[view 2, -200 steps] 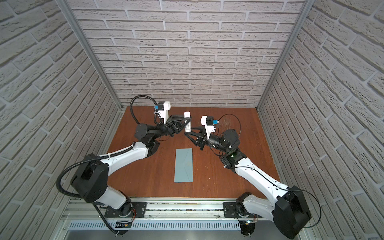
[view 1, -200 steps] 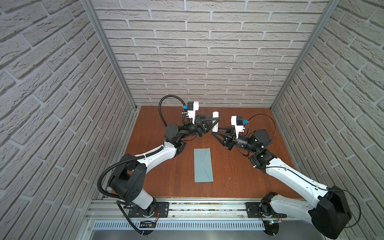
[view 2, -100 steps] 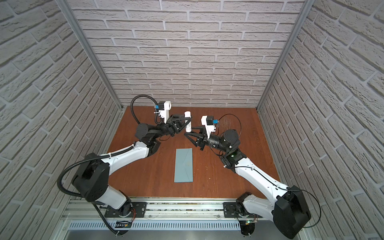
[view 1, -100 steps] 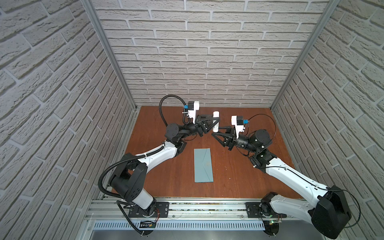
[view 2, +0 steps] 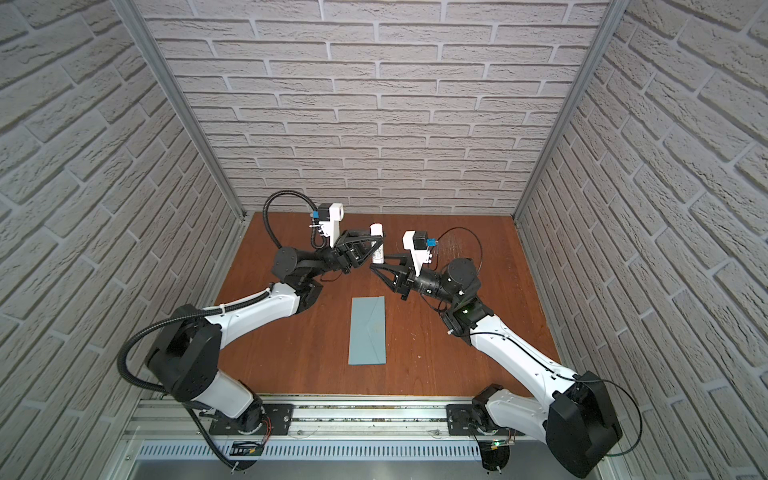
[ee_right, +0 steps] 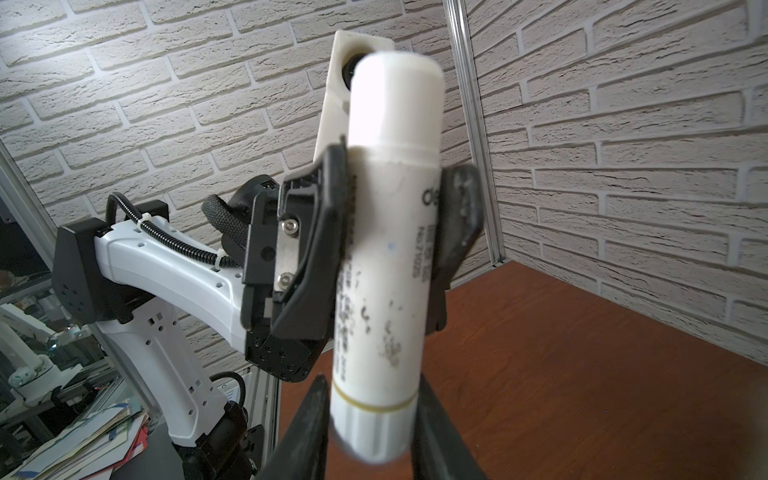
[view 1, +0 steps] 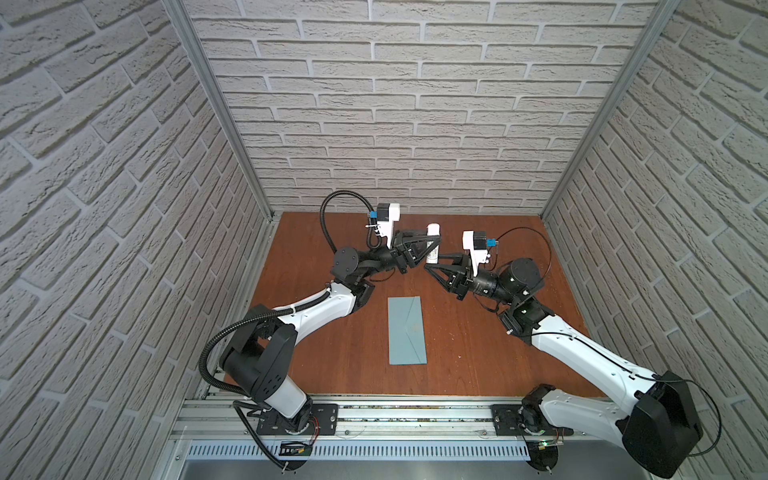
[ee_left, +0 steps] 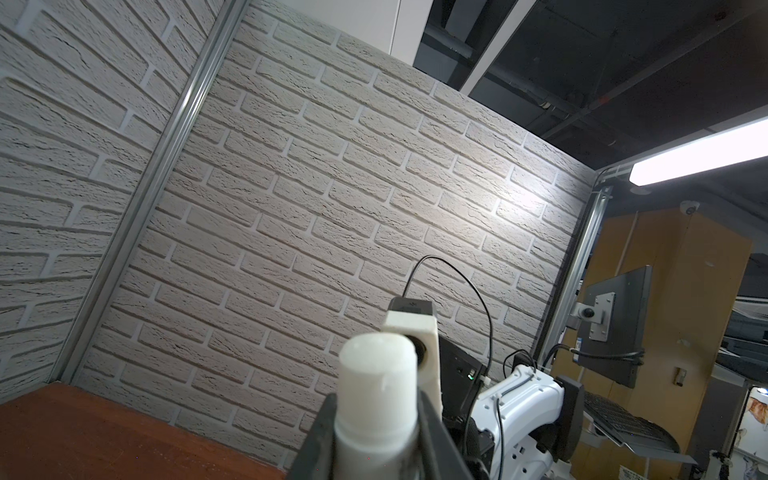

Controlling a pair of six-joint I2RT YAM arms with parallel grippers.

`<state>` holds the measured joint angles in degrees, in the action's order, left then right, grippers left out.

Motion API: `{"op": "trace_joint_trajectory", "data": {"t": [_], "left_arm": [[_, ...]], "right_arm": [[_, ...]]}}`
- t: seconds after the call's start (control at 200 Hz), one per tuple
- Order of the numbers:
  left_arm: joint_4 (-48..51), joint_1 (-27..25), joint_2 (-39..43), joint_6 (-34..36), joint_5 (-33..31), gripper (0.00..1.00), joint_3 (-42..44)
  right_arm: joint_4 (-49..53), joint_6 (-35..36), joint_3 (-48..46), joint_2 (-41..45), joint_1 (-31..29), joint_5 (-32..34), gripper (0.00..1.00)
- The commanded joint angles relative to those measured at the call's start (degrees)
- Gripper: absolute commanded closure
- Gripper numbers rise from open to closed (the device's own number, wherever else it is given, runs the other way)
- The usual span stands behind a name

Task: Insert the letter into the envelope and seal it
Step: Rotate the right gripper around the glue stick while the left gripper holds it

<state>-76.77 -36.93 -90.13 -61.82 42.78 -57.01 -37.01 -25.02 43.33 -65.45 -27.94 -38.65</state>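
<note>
A brown wooden table [view 1: 478, 357] stands inside a booth of pale brick-patterned walls [view 1: 415, 124], seen from above. The envelope [view 1: 407, 330], light blue-grey, lies flat near the middle of the table; its long sides run away from the viewer; its pointed flap is folded down against its body. Both grippers are well apart from it, raised over the far half of the table, facing each other.

The left gripper [view 1: 431, 248] is pinching a white stick [view 1: 433, 230], a plain cylinder held roughly upright in the air; in the right wrist view its two black fingers [ee_right: 324, 216] clamp the stick around the middle, one on each side, just under the line where the cap begins.

The right gripper [view 1: 433, 262] meets the stick's lower end from the opposite side; its fingers [ee_right: 309, 424] stand on either side of the ribbed base, close against it; whether they press the base or merely flank it cannot be told, as that end is blurred.

The left wrist view shows the stick's capped end rising between the left fingers, with the brick wall behind it.
</note>
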Motion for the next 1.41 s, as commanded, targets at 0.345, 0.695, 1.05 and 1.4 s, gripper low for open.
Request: {"op": "trace_joint_trajectory", "data": {"t": [0.345, 0.695, 1.05, 1.4], "left_arm": [[-3.3, -0.6, -1.2, -0.2, 0.6, 1.00, -1.3], [12.0, -1.4, 4.4, 13.3, -5.2, 1.00, 2.6], [29.0, -6.6, 10.7, 31.0, -20.9, 1.00, 4.6], [27.0, -11.4, 7.9, 34.8, -31.8, 1.00, 6.5]], "right_arm": [[-2.9, -0.4, 2.6, 1.0, -0.2, -1.9, 0.77], [-1.5, -2.1, 3.9, 3.2, -1.2, 1.5, 0.85], [10.5, 12.5, 3.7, 12.2, -13.1, 29.1, 0.94], [6.7, 26.2, 5.7, 11.2, -31.1, 59.4, 0.94]]}}
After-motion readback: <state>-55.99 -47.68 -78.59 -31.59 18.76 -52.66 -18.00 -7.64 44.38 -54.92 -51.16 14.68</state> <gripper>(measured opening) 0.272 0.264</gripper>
